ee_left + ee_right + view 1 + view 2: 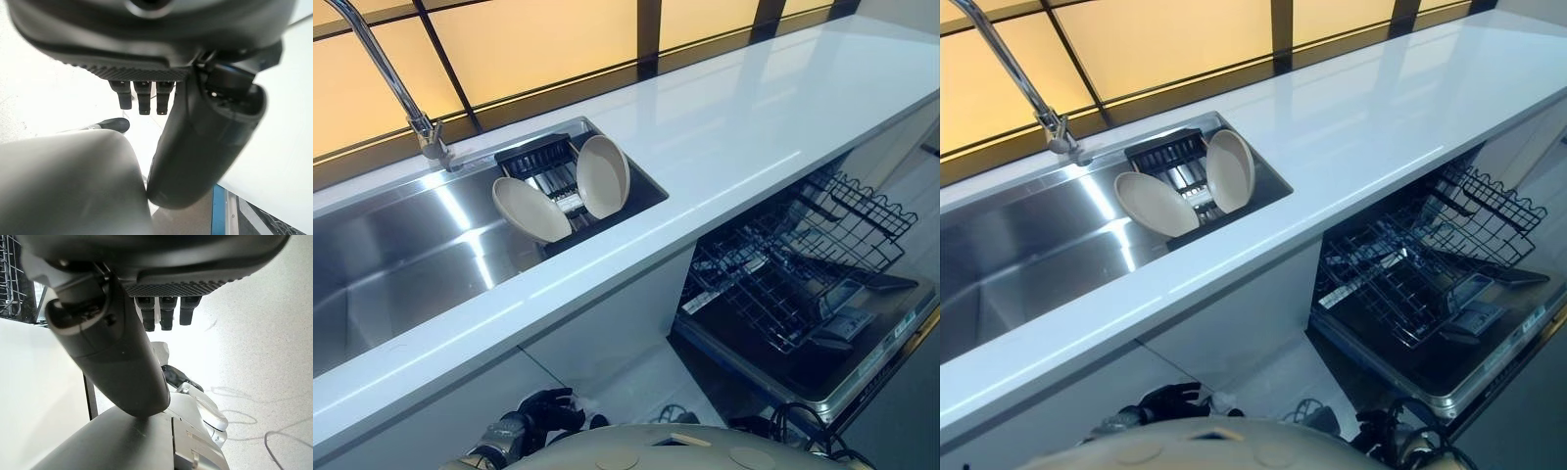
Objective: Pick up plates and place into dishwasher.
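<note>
Leaning in the sink's rack [540, 157], two plates [530, 209] waited; both hands, left [146, 73] and right [161, 284], hung low, fingers seemingly straight, empty, beside the dishwasher [803, 284].

Both head eyes look down on the same sink [401, 255] and dishwasher rack [793, 264]; each wrist camera peers closely past its own fingers floorward.

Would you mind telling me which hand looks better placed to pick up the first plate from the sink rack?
Probably the left. The two plates lean in the rack in the sink, on the robot's left, and the left hand hangs low below that counter stretch; the dishwasher basket sits to the right.
</note>
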Robot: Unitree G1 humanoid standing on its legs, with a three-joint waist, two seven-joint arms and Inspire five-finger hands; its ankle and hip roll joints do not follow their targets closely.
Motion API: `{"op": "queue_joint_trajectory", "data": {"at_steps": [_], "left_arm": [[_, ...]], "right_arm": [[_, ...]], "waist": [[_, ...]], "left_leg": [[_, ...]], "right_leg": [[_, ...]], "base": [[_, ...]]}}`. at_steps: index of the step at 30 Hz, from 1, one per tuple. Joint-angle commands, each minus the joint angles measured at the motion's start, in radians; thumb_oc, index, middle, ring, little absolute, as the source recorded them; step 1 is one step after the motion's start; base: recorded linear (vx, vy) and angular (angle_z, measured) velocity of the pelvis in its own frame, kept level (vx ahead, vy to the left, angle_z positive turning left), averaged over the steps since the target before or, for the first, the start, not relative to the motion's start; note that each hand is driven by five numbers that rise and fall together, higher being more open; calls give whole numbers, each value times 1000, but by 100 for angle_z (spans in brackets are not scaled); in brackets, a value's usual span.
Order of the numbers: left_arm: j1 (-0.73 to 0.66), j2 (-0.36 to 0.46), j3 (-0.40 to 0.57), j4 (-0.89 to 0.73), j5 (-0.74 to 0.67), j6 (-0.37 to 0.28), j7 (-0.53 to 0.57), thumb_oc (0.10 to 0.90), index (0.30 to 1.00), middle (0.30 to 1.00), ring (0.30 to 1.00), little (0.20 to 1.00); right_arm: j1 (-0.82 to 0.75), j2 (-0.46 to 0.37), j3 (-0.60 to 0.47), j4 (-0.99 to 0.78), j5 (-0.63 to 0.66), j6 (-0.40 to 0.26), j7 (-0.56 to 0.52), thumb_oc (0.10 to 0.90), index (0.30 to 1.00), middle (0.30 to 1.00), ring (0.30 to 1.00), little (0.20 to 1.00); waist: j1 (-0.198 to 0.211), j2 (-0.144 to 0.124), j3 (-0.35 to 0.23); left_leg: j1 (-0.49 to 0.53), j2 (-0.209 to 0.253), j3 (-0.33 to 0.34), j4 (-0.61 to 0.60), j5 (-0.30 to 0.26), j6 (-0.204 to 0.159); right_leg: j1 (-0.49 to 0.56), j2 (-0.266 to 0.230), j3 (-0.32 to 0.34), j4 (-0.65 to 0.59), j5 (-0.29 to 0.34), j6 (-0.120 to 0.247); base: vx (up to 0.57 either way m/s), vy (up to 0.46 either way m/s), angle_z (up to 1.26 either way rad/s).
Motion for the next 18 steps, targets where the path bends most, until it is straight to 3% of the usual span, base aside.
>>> {"op": "queue_joint_trajectory", "data": {"at_steps": [1, 18], "left_arm": [[-45, -14, -23, 55, 42, -6, -6, 800, 900, 900, 900, 900], [-48, -15, -27, 63, 27, -1, -13, 800, 900, 900, 900, 900]], "right_arm": [[-79, 73, -8, 6, 0, -24, 36, 800, 900, 900, 900, 900], [-76, 74, 0, -1, -6, -19, 40, 800, 900, 900, 900, 900]], "waist": [[16, -23, 9], [19, -27, 10]], "left_leg": [[31, -65, 15, 2, -83, 48], [33, -65, 14, 2, -86, 50]], "right_leg": [[-76, -14, 50, 45, 77, 42], [-74, -13, 47, 43, 77, 43]], "base": [[0, 0, 0], [0, 0, -2]]}}
